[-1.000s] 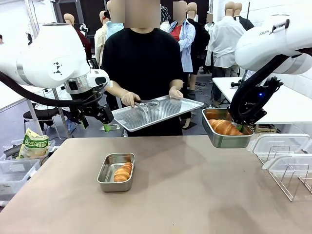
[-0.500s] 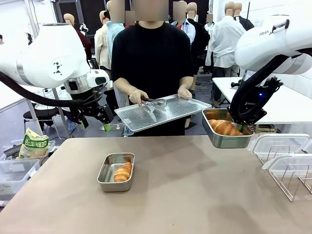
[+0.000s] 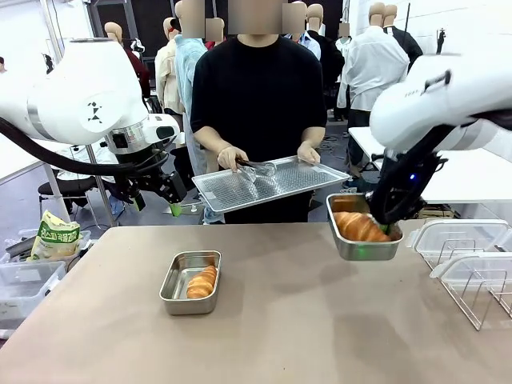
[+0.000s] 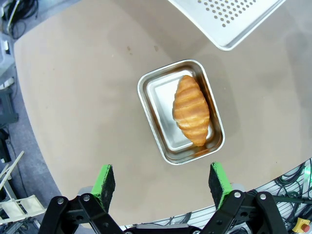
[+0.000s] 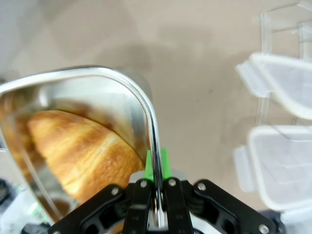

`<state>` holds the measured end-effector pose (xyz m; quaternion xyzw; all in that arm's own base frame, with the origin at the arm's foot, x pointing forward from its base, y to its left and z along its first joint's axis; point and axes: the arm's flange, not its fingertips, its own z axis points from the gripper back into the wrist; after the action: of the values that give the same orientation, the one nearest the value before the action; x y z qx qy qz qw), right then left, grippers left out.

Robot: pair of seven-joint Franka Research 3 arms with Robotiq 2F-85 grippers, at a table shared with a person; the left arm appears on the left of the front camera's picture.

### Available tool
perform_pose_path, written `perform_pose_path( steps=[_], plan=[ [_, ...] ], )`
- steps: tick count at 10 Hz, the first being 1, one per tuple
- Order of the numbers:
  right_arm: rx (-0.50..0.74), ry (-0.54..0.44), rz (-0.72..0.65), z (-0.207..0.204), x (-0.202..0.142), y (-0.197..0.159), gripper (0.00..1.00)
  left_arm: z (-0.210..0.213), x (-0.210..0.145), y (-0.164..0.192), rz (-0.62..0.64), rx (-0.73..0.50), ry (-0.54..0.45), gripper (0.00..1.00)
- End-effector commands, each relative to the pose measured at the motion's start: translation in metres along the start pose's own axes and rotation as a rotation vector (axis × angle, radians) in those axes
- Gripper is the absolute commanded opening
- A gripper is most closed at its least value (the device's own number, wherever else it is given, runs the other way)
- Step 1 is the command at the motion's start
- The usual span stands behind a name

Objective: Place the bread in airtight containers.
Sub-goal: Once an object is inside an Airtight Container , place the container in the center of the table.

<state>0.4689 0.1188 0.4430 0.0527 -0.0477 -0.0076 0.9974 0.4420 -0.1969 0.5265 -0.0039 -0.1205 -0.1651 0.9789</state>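
Lowering the steel tin [image 3: 370,250] level should keep its croissant [image 3: 358,226] in; right pincer [image 5: 157,165] grips the rim, left pincer [image 4: 162,179] wide.

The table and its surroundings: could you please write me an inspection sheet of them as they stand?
Surface: tan table, few faint marks.
Job's things: tin on table holding a roll, no lid; second tin with second roll, lifted off table; clear lids in racks at right.
Clutter: bag at left.
Grippers: left gripper open above the tin; right gripper shut on second tin's rim.
Cables: black cable along left arm.
Surroundings: person holding tray and tongs.
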Motion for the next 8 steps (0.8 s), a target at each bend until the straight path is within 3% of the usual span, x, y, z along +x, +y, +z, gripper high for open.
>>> perform_pose_path(
  steps=[1,3,8],
  plan=[
    [-0.02,-0.039,-0.048,-0.033,0.001,0.012,0.0,0.001,0.001,0.0,0.016,0.024,0.004,1.0],
    [0.045,-0.033,-0.003,-0.07,0.0,0.009,0.0,0.001,0.001,0.0,0.016,0.024,0.004,1.0],
    [0.028,0.039,0.071,-0.117,0.005,0.003,0.0,0.001,0.001,0.0,0.016,0.024,0.004,1.0]
  ],
)
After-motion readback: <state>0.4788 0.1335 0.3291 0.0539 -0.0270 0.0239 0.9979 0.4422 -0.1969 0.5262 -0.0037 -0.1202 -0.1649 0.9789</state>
